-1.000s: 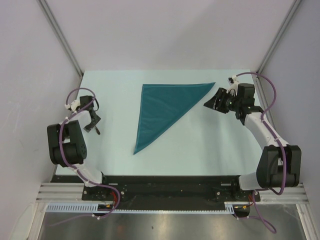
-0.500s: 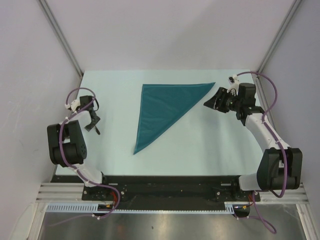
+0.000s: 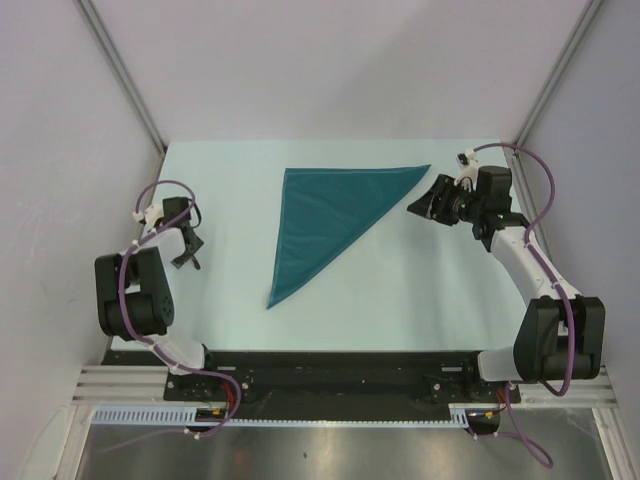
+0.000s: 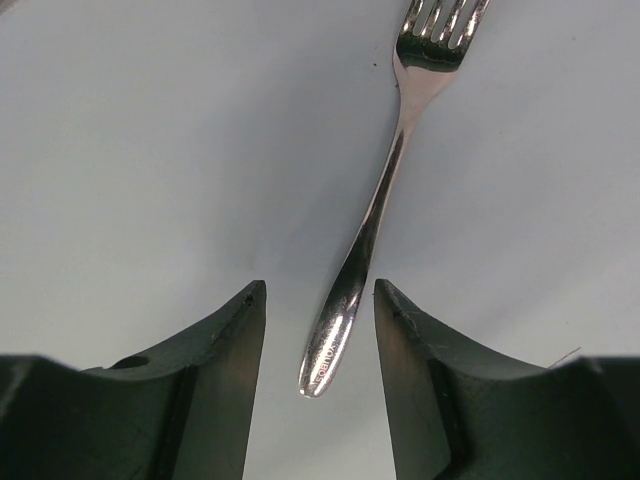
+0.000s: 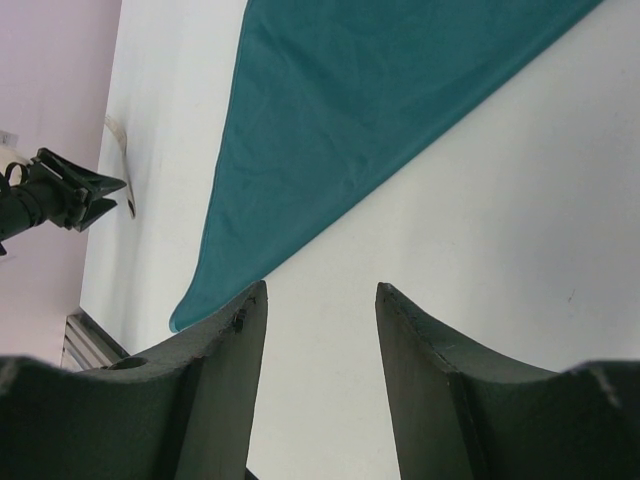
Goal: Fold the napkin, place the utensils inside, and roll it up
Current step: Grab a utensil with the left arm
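1. Teal napkin (image 3: 325, 215) is lying flat near the middle of the table (image 3: 420, 290), already folded into a triangle. One long edge is running along the far side and one point is reaching toward the near left.
2. Left gripper (image 4: 318, 300) is hovering over the left part of the table, well apart from the napkin. Its jaws are standing open with the handle end of a fork (image 4: 375, 215) lying between them; a gap is showing on each side, so nothing is being gripped.
3. Right gripper (image 3: 425, 203) is sitting just beside the napkin's far-right corner, jaws spread and holding nothing.
4. Likely risk: the handle is thin, polished and lying flat and slightly aslant to the jaws. Closing fingers may be catching only its tip, letting the fork twist, swing or slip out during carrying.
5. Further risk: a fork dragging across such thin cloth may be rumpling the fold.
6. Hard to read: the tines are running off the top edge of the left wrist view. From above, the fork is barely showing under the left gripper. Whether the fingertips are touching the table cannot be told. No other utensil is showing.
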Robot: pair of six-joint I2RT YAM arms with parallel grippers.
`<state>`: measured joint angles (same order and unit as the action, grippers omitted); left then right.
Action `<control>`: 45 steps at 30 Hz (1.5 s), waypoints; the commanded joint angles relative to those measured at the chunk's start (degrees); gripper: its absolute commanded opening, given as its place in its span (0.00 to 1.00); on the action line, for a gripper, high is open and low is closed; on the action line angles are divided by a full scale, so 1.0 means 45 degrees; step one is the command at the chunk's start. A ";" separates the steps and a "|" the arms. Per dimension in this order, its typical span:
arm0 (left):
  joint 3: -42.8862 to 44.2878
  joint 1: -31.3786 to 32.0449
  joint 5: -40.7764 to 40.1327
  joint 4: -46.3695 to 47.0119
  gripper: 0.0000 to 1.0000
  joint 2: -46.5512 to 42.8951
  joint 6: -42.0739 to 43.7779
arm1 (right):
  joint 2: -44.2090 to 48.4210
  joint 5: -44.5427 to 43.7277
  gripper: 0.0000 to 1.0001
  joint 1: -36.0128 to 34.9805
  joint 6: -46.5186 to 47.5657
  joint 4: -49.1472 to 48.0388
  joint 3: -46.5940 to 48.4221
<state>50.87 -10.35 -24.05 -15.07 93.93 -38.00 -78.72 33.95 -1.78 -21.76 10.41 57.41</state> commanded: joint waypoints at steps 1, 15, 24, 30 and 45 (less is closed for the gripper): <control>0.0179 0.0054 -0.0085 0.0419 0.52 -0.0054 0.0514 | 0.0540 0.0228 0.53 -0.0034 0.0187 -0.0283 0.0075; 0.0882 0.0288 0.0521 -0.0166 0.42 0.0884 0.1607 | 0.0579 0.0326 0.53 -0.0034 0.0206 -0.0283 0.0114; 0.1625 0.0503 0.0970 -0.1123 0.22 0.1880 0.2135 | 0.0735 0.0306 0.53 -0.0034 0.0304 -0.0264 0.0133; 0.1722 0.0911 0.1029 -0.1532 0.04 0.1881 0.2389 | 0.0754 0.0267 0.53 -0.0053 0.0323 -0.0225 0.0172; 0.1568 0.5147 -0.0007 -0.3038 0.00 0.0535 0.2780 | 0.0794 0.0228 0.53 -0.0034 0.0304 -0.0185 0.0172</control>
<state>58.41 8.10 -25.12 -25.04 100.33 -26.41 -76.84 34.17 -1.80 -20.91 10.46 57.41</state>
